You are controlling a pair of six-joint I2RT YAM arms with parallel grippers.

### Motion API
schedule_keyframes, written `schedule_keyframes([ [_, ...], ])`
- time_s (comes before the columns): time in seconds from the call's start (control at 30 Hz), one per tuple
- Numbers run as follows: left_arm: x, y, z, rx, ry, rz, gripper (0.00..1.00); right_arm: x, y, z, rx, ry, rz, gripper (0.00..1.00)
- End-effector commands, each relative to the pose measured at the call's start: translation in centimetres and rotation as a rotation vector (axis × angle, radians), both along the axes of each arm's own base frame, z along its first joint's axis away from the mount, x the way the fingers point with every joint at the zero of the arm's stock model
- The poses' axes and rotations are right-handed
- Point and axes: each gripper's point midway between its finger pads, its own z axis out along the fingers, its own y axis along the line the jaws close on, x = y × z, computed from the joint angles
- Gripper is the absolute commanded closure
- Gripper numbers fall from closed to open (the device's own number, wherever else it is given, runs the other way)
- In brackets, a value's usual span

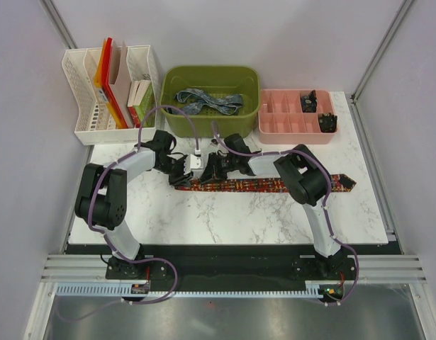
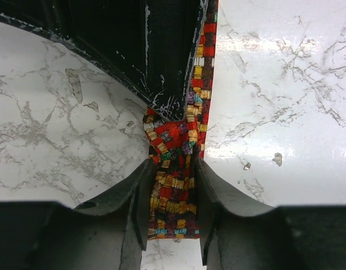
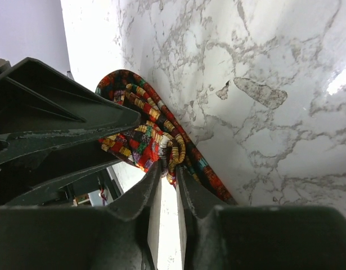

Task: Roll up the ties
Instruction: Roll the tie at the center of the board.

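A red, orange and dark patterned tie (image 1: 274, 185) lies stretched across the marble table, its pointed end to the right. Both grippers meet at its left end. My left gripper (image 1: 181, 170) (image 2: 173, 169) is closing on the narrow strip (image 2: 171, 208), which fills the gap from pad to pad. In the right wrist view the tie's end is curled into a loose roll (image 3: 153, 138). My right gripper (image 1: 209, 170) (image 3: 170, 171) stands slightly open, with a fold of that roll at its tips. A blue-grey patterned tie (image 1: 207, 101) lies bunched in the green bin.
The green bin (image 1: 210, 71) stands at the back centre. A pink divided tray (image 1: 295, 133) holding small dark items is to its right. A white file organiser (image 1: 83, 106) with folders and books stands at the back left. Metal frame posts flank the table.
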Motion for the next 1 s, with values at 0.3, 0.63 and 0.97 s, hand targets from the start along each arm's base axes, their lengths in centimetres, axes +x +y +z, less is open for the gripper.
schedule_keyframes([
  [0.3,1.3,-2.3,2.9,-0.102,-0.102,-0.063,0.68,0.0,0.2,2.0,0.089,0.022,0.025,0.45],
  [0.63,1.4,-2.4,1.9,-0.087,-0.172,-0.106,0.71,-0.1,0.4,1.6,0.094,0.045,0.028,0.43],
  [0.97,0.7,-3.3,1.7,-0.106,-0.168,-0.136,0.71,-0.2,0.0,-0.2,0.049,0.057,0.013,0.55],
])
